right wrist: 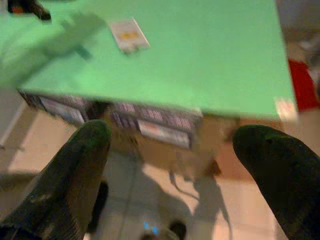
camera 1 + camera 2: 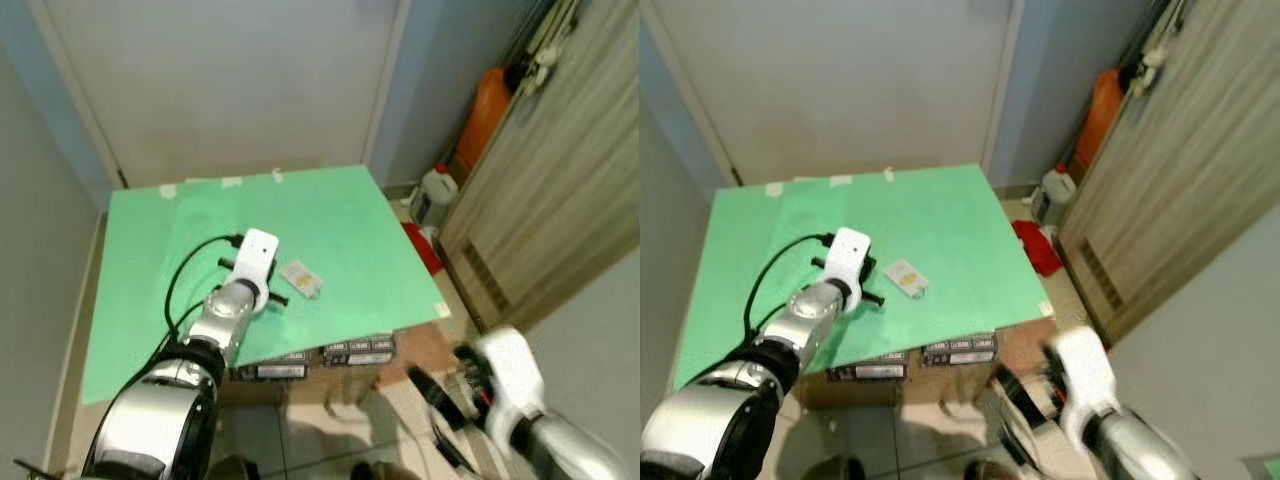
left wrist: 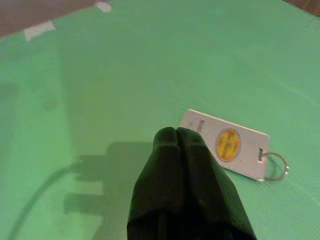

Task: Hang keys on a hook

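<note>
One white key tag (image 3: 225, 145) with a small ring lies flat on the green surface (image 2: 340, 220), just beside the left claw (image 3: 177, 132), whose fingers are pressed together holding nothing, while the right claw (image 1: 170, 145) hangs spread wide and empty beyond that surface's near edge.

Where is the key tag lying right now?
The key tag lies flat on the green tabletop, near its front middle, just right of the left gripper, untouched.
</note>
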### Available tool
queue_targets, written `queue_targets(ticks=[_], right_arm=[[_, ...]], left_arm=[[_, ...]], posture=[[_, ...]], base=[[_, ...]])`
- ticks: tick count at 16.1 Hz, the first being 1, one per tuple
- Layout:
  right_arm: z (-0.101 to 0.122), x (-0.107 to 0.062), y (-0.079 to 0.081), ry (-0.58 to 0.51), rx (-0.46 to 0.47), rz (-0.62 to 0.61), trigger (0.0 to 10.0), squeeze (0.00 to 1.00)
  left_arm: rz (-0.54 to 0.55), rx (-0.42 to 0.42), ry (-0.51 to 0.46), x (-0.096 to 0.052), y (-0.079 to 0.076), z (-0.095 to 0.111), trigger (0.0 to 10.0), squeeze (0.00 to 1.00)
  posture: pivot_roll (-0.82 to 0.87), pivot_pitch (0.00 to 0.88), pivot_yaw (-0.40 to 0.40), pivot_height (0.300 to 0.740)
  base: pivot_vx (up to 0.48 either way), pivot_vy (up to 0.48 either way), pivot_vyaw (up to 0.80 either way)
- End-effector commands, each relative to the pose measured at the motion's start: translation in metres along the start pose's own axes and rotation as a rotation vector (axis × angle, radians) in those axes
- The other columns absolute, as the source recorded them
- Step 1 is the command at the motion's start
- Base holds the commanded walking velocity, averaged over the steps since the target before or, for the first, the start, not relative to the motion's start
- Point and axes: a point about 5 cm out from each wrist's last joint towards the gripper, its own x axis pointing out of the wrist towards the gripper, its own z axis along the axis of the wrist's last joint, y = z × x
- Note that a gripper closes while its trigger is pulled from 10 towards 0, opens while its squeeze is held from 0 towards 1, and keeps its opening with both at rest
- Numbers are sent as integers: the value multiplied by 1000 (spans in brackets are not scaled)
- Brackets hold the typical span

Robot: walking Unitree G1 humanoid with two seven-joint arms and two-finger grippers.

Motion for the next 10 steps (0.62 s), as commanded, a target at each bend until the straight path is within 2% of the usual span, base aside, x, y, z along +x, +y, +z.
queue_targets(ticks=[1,3,7,10], right_arm=[[2,-14,-2,-8,-4,-11,10000,0],[-4,-26,-3,23,6,-36,10000,0],[-3,-34,1,33,12,-49,10000,0],[-4,-46,3,52,14,-51,10000,0]], left_arm=[[11,3,12,0,0,-2,10000,0],[24,15,24,0,4,-3,10000,0],[44,9,56,-3,9,-11,10000,0],[49,-67,104,-7,10,-27,10000,0]], posture=[[-378,169,-55,732],[-390,179,-53,732],[-411,203,-58,732],[-428,218,-70,732]], base=[[0,0,0],[0,0,0],[0,0,0],[0,0,0]])
